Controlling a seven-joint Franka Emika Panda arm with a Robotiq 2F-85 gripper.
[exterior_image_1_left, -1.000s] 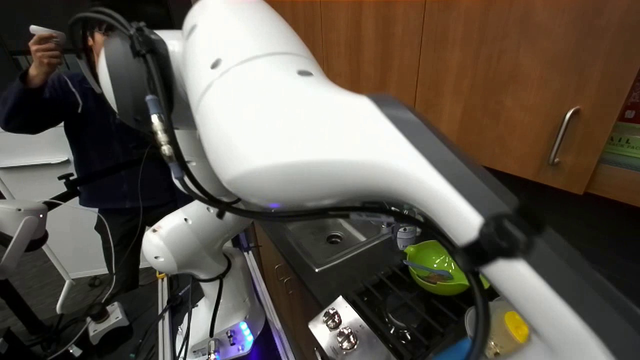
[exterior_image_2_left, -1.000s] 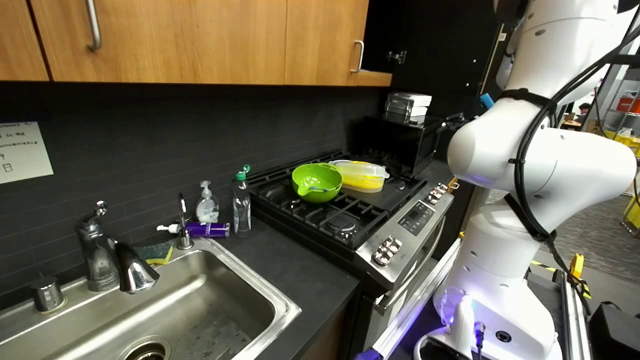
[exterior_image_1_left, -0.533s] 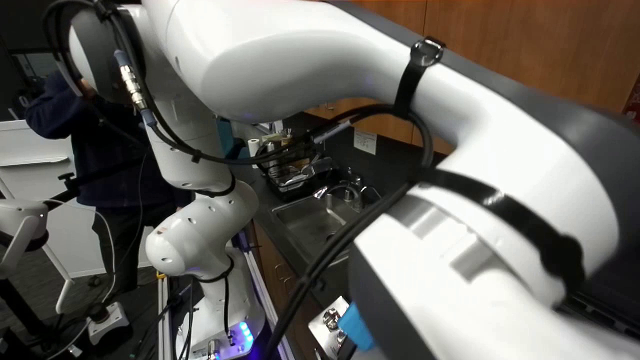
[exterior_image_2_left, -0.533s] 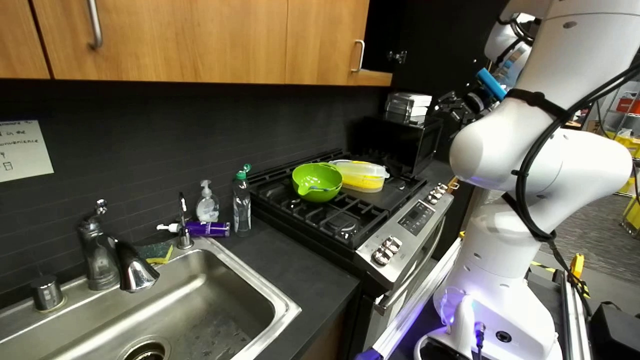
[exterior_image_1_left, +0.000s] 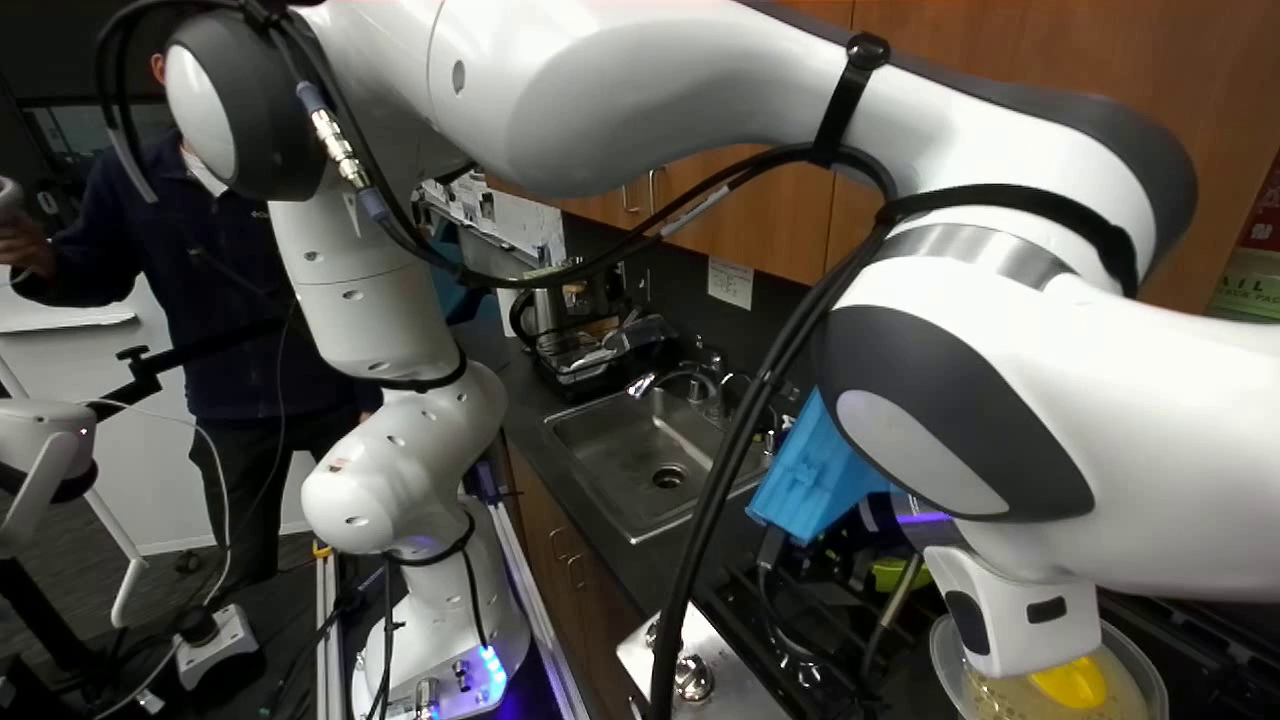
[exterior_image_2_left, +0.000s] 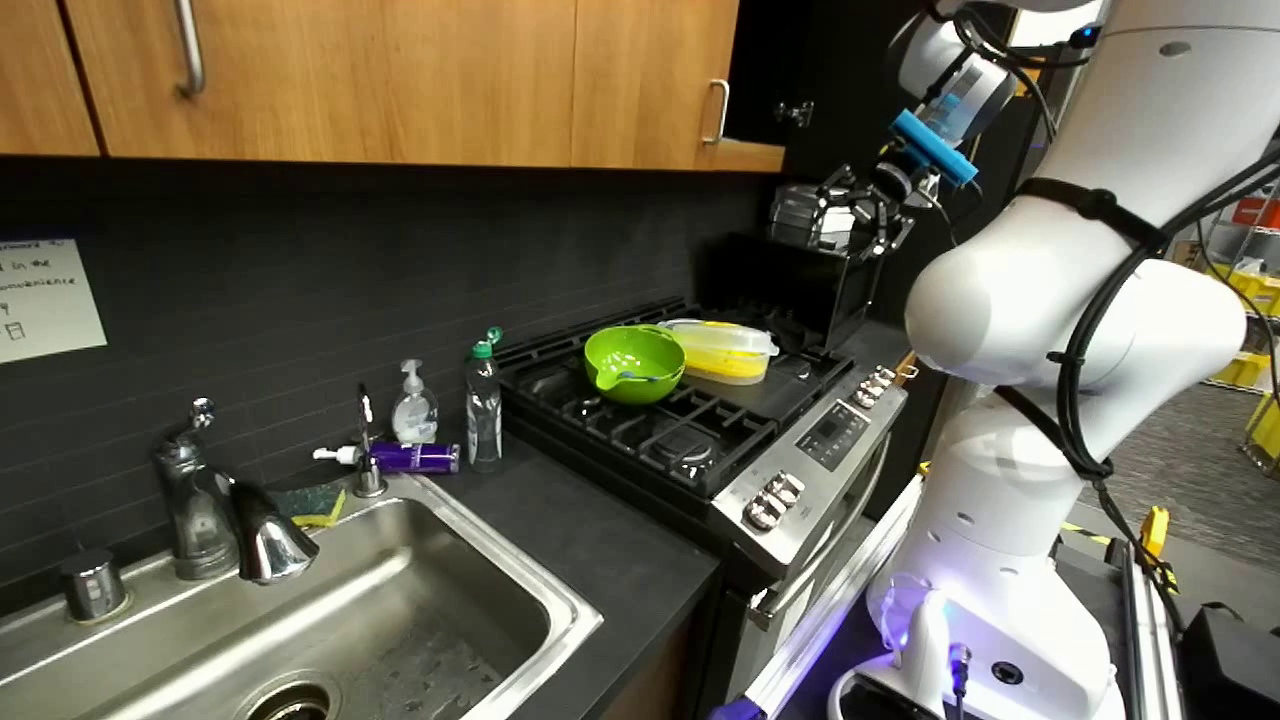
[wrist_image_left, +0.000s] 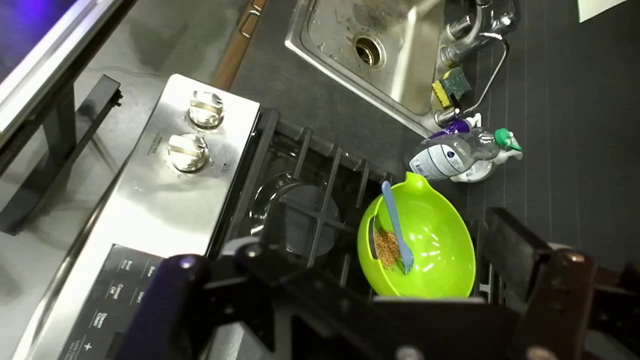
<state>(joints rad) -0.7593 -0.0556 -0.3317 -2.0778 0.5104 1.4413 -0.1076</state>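
Above the stove grates (wrist_image_left: 320, 218) hangs the gripper (wrist_image_left: 392, 230), jaws spread wide and empty. Lower, on those grates, sits the green bowl (wrist_image_left: 437, 240), probably light, smooth and slightly flexible, best pinched at its rim, away from the blue utensil (wrist_image_left: 394, 215); beyond is the sink (wrist_image_left: 345, 30).

Below the hand (wrist_image_left: 387, 220), well apart from it, a clear green-capped bottle (exterior_image_2_left: 484, 410) stands on the counter (exterior_image_2_left: 600, 550). Farther from the hand are a purple pump bottle (exterior_image_2_left: 412, 459), on its side, a sponge (wrist_image_left: 451, 87) and the sink (wrist_image_left: 337, 25).
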